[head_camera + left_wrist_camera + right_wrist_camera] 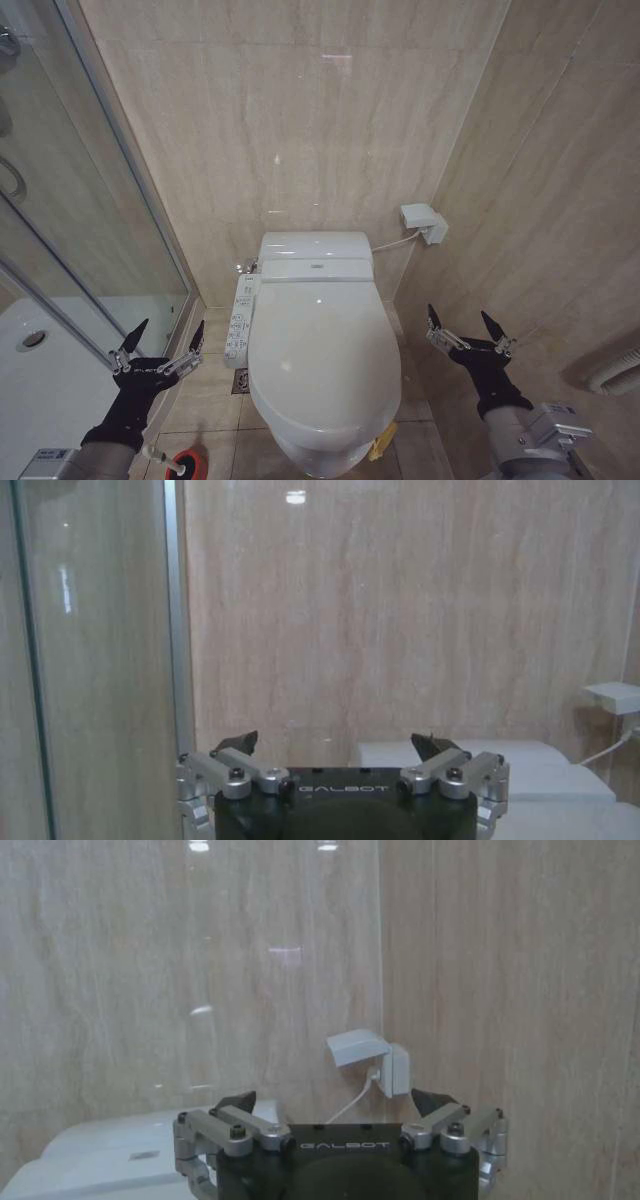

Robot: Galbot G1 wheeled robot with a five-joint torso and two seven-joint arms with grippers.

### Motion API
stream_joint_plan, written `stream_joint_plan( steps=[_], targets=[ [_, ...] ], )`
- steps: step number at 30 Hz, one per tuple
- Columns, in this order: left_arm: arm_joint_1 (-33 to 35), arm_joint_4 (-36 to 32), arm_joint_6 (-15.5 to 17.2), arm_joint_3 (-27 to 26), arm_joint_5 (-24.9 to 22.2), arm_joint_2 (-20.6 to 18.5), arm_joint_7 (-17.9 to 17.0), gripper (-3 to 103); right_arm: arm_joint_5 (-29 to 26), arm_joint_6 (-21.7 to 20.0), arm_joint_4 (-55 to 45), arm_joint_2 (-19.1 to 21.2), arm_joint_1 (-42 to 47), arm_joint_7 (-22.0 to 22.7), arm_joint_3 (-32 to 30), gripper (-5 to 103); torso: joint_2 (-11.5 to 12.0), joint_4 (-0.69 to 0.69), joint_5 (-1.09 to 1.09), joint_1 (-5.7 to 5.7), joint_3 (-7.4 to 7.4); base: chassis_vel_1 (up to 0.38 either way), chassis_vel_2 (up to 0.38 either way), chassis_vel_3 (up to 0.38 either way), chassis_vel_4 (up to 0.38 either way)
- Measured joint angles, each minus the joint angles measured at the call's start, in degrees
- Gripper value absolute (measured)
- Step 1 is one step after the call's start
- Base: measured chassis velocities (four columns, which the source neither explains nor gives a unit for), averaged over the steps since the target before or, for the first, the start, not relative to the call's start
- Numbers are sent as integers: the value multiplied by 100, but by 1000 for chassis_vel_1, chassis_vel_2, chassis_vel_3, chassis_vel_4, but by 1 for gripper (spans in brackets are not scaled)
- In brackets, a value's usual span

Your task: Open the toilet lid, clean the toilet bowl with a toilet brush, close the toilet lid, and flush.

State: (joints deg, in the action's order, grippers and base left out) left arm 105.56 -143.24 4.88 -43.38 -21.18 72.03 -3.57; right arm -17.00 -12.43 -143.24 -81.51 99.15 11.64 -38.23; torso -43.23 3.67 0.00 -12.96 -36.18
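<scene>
The toilet lid (320,355) is a glossy white oval lying shut, and the toilet bowl is hidden beneath it. A yellow cord loop (383,441) hangs at the lid's front right rim. The toilet brush (154,452) stands in a red holder cup (187,464) on the floor at the toilet's front left, with a short piece of white handle showing below my left arm. My left gripper (160,340) (335,744) hovers open left of the toilet, holding nothing. My right gripper (465,325) (340,1104) hovers open on the toilet's right, also holding nothing.
A glass shower door (90,200) and white shower tray (40,380) close off the left side. A bidet control panel (240,320) sticks out on the toilet's left. A white socket box (422,222) (370,1057) with a cable sits on the right wall. Beige tiled walls stand close behind and to the right.
</scene>
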Motion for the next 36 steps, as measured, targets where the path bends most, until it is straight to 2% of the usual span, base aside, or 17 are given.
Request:
stream_joint_plan(
  steps=[36],
  targets=[
    [0, 0, 0, 0, 0, 0, 0, 100, -1, -4, 1, 4, -2, 5, 1, 100, 0, 0, 0, 0, 0, 0, 0, 0, 0]
  ],
)
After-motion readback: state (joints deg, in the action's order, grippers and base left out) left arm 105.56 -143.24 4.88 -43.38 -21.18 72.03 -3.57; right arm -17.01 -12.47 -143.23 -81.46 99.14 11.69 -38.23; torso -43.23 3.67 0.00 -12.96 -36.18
